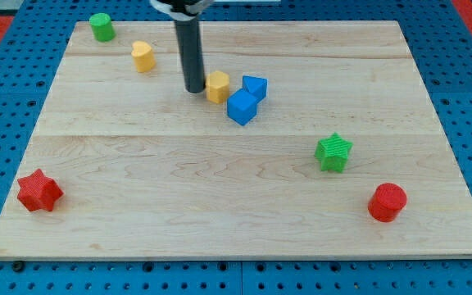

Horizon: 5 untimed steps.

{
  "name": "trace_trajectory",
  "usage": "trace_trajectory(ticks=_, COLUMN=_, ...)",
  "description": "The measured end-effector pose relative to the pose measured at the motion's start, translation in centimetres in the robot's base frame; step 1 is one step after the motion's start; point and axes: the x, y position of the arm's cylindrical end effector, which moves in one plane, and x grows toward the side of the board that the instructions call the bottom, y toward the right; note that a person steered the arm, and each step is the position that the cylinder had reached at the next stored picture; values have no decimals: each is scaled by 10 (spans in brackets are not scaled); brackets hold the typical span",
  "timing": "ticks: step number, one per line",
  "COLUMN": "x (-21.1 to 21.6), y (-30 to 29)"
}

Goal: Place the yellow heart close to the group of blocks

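Observation:
My tip (195, 89) stands on the board at the upper middle, right against the left side of a yellow block (218, 85). That yellow block touches a blue cube (242, 107) and sits beside a second blue block (254, 86); the three form a tight cluster. Another yellow block (143, 56) lies alone to the upper left of my tip. The lone one of the two yellow blocks is the heart.
A green block (101, 26) sits at the top left corner. A green star (333, 152) lies at the right middle, a red cylinder (387, 201) at the lower right, and a red star (38, 190) at the lower left. The wooden board (236, 238) lies on a blue pegboard.

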Motion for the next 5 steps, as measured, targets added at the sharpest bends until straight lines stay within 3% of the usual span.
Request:
trace_trajectory(ticks=3, x=-16, y=20)
trace_trajectory(ticks=4, x=-66, y=-9)
trace_trajectory(ticks=5, x=-127, y=42)
